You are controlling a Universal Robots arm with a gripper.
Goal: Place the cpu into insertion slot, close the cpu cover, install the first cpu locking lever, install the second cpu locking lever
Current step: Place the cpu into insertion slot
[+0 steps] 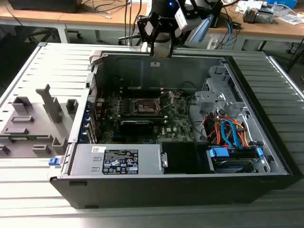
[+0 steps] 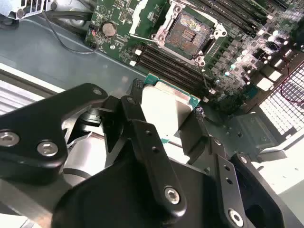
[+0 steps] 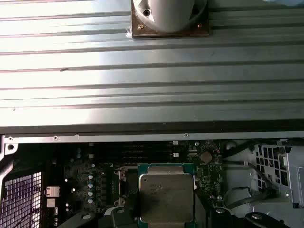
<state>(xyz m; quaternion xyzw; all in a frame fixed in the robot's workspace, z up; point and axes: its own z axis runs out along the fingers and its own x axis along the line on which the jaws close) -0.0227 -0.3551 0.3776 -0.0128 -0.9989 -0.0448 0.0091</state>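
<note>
The cpu point(image 2: 167, 107) (flat, square, with a pale silvery face and a green rim) is being pinched by the claw point(image 2: 164, 119). It is being held clear of the insertion slot point(image 2: 187, 32) — whose dark centre is lying bare.

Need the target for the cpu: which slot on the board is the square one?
The insertion slot: square, dark centre, silvery rim, lying between banks of long black slots. The gripper holds the cpu.
</note>
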